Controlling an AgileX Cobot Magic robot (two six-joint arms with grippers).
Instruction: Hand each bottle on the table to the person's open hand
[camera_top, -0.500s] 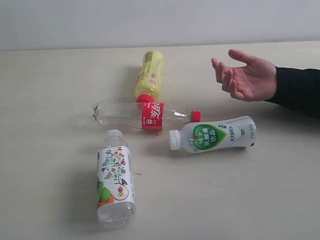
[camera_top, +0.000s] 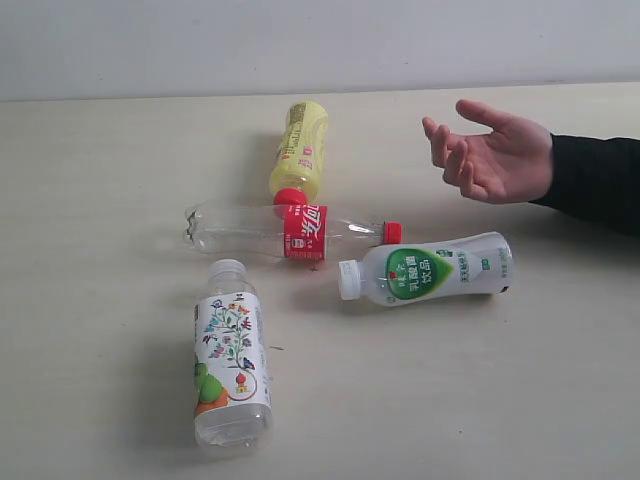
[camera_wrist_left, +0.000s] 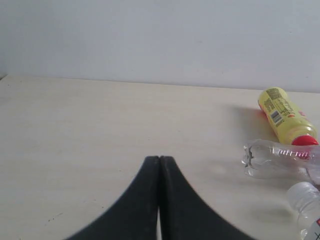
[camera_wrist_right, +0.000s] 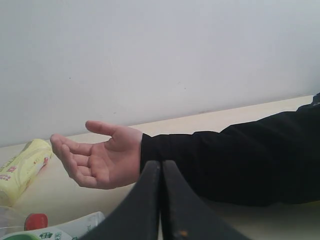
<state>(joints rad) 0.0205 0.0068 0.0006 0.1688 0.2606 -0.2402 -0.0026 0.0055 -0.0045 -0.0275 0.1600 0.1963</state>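
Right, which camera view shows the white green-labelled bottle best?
The exterior view: the white bottle lies there whole, on its side, nothing covering it. The right wrist view catches only a strip of it, cut off by the frame. The left wrist view misses it.

left fingers (camera_wrist_left: 135, 205): black, smooth, tapered | right fingers (camera_wrist_right: 140, 205): black, smooth, tapered | person's sleeve (camera_wrist_right: 240, 160): black

Bottles (camera_top: 300, 232) lie on the table (camera_top: 100, 200) (all sideways); hand (camera_top: 495, 155) behind, right.
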